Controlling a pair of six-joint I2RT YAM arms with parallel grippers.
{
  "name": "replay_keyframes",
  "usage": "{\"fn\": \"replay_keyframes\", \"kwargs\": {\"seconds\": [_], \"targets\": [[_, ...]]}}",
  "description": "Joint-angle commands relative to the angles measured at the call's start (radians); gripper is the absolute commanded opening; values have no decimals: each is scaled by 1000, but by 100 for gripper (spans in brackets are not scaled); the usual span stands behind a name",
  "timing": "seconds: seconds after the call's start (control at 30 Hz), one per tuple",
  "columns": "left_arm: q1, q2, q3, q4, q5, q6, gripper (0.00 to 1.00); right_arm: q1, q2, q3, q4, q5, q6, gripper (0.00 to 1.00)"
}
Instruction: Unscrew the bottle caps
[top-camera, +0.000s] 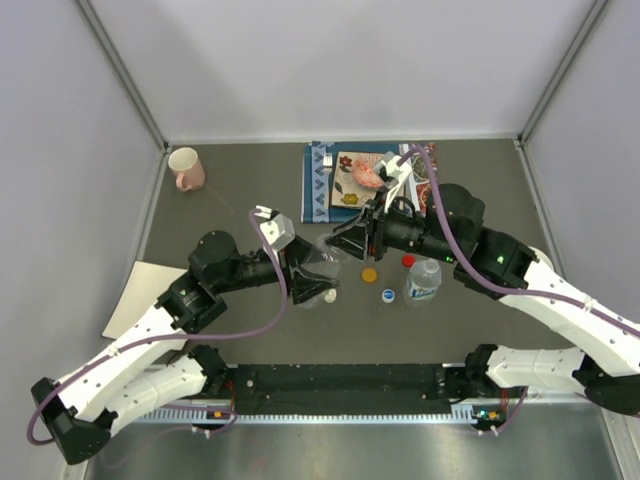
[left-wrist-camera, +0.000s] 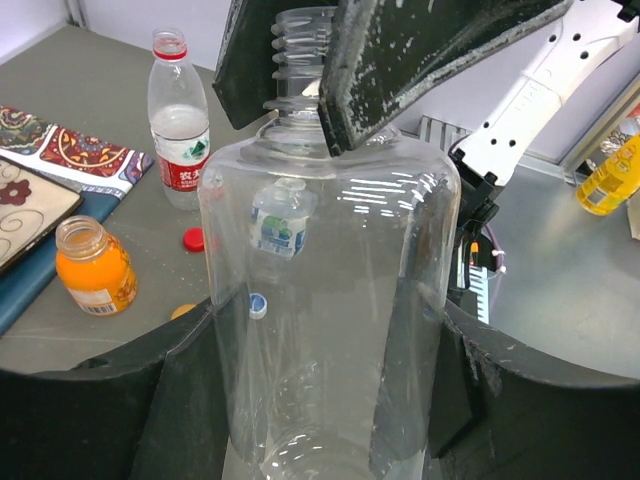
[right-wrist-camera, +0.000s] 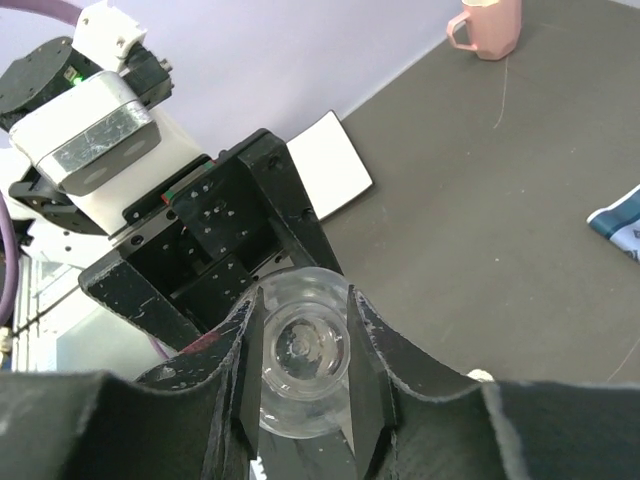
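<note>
My left gripper (top-camera: 312, 276) is shut on the body of the plain clear bottle (left-wrist-camera: 330, 260), holding it tilted. My right gripper (right-wrist-camera: 303, 362) has a finger pressed on each side of its open threaded neck (left-wrist-camera: 300, 45), which has no cap. The white cap (top-camera: 330, 296), orange cap (top-camera: 370, 274), blue cap (top-camera: 388, 295) and red cap (top-camera: 408, 260) lie loose on the table. The blue-white labelled bottle (top-camera: 423, 281) stands by them. The short orange bottle (left-wrist-camera: 95, 266) and the red-label bottle (left-wrist-camera: 179, 122) stand open in the left wrist view.
A pink mug (top-camera: 186, 168) stands at the back left. A patterned cloth with a square floral plate lies at the back centre. A white sheet (top-camera: 140, 296) lies at the left. Grey walls enclose the table.
</note>
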Motion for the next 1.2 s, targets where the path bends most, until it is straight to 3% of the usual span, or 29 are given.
{"fn": "replay_keyframes", "kwargs": {"seconds": [0.0,0.1,0.17,0.23,0.37,0.53,0.6,0.8,1.17], "targets": [[3,-29,36,80,-58,8,62,12,-1,-9,5,-8,-3,23],[3,-34,36,63,-97,13,69,12,-2,-7,0,-3,-4,14],[3,-40,36,48,-141,14,82,12,-6,-4,0,9,-7,7],[1,-52,33,25,-179,23,85,11,-6,5,-6,18,-12,1],[3,-75,30,-18,-236,26,99,11,-1,20,-6,37,-18,0],[3,-124,27,-123,-330,36,99,12,24,63,-7,98,-32,0],[1,-152,27,-176,-432,36,99,11,43,74,-6,139,-52,0],[3,-367,-24,-306,-652,45,99,11,111,100,9,276,-115,0],[3,-560,-75,-378,-786,40,99,11,303,-7,216,580,-227,0]]}}
